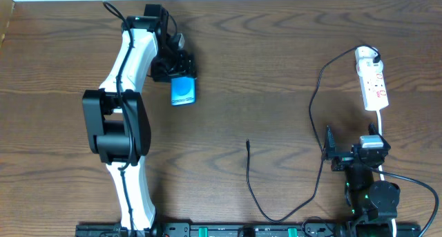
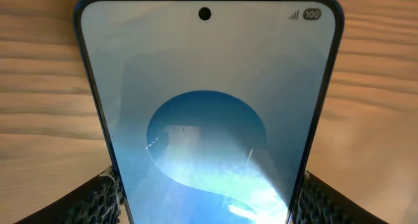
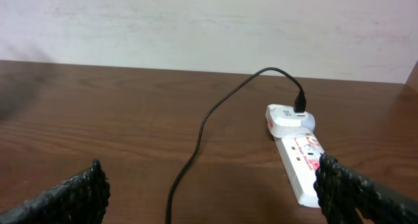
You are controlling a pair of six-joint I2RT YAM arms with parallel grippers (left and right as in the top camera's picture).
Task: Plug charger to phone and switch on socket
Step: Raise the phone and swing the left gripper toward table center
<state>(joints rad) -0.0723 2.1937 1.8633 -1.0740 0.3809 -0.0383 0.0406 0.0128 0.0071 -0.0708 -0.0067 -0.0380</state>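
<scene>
Grips the phone [image 1: 184, 92] by its sides in the left gripper [image 1: 181, 77], screen up, just left of the table's centre. Holds the right gripper [image 3: 210, 168] wide open and empty, near the power strip [image 1: 373, 85] at far right. Shows the charger cable [image 1: 250, 185] plugged in at that strip's far end, free tip lying on bare wood mid-table, well apart from the phone.

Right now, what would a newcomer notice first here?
The bright blue phone over the table's left half, clasped between the left gripper's fingers. Then the black charger cable snaking from the white power strip at far right to a loose tip mid-table.
</scene>
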